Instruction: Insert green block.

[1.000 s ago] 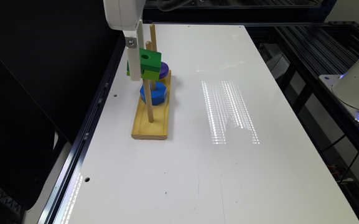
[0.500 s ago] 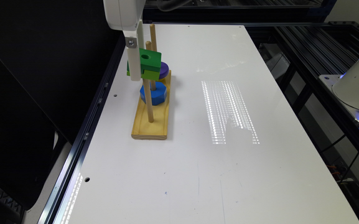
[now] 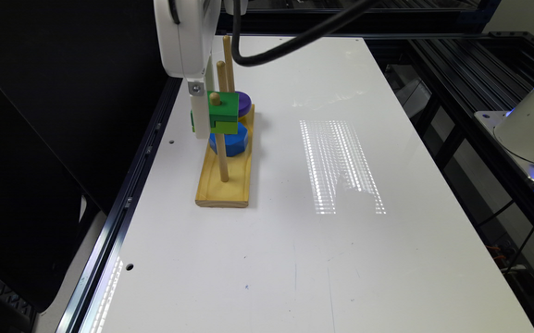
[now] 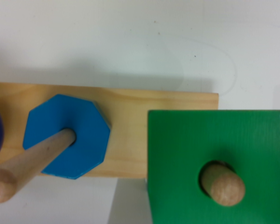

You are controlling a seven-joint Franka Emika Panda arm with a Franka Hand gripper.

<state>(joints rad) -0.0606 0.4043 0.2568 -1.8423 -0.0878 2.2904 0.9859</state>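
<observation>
The green block (image 3: 224, 113), dark green above and lime below, hangs high on the nearest wooden peg (image 3: 222, 162) of the wooden base (image 3: 222, 189). The peg's rounded tip (image 4: 222, 184) pokes up through the centre hole of the green block (image 4: 186, 149). My gripper (image 3: 204, 122) comes straight down from above and is shut on the block, holding it well above the base.
A blue octagonal block (image 3: 232, 141) sits low on the middle peg (image 4: 32, 161), and a purple ring (image 3: 244, 102) is on the far peg. The base lies near the white table's edge at the exterior view's left, beside a black rail (image 3: 141, 166).
The green block has come down a little with my gripper. The nearest peg's tip now shows through the block's hole, where a dark empty hole showed before.
</observation>
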